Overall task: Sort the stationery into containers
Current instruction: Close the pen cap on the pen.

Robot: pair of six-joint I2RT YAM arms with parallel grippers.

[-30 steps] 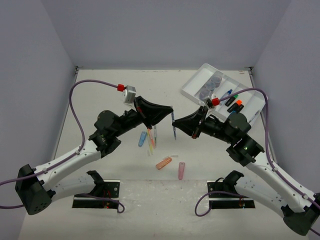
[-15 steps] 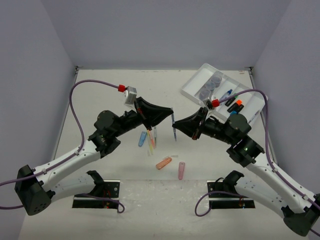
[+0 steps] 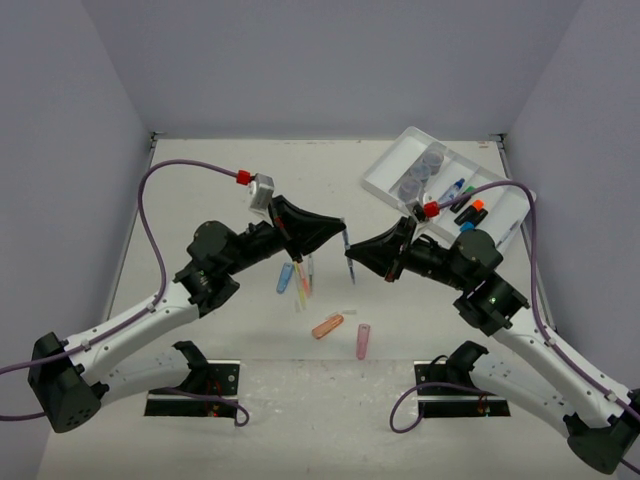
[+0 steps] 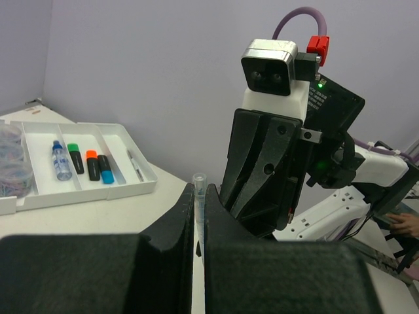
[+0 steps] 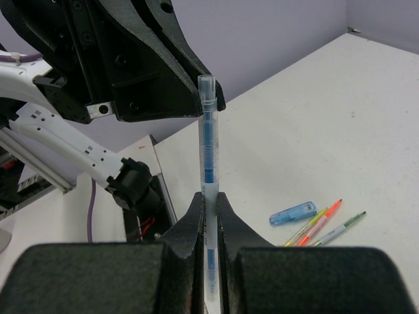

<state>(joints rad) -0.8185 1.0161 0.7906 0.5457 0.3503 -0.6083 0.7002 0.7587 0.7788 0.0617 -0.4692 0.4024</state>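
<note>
Right wrist view: the right gripper [image 5: 211, 196] clamps the pen [image 5: 208, 144] upright, the left gripper [image 5: 215, 99] pinches its top; the tray [image 3: 382, 177] is out of view.

A pale table [image 3: 215, 180] is enclosed on three sides by plain lavender walls [image 3: 320, 60], and the whole is lit softly and evenly.

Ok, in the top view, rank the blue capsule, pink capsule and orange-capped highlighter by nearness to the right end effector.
From the right end effector:
1. Blue capsule, on its left.
2. Pink capsule, toward the near edge.
3. Orange-capped highlighter, in the tray.
</note>
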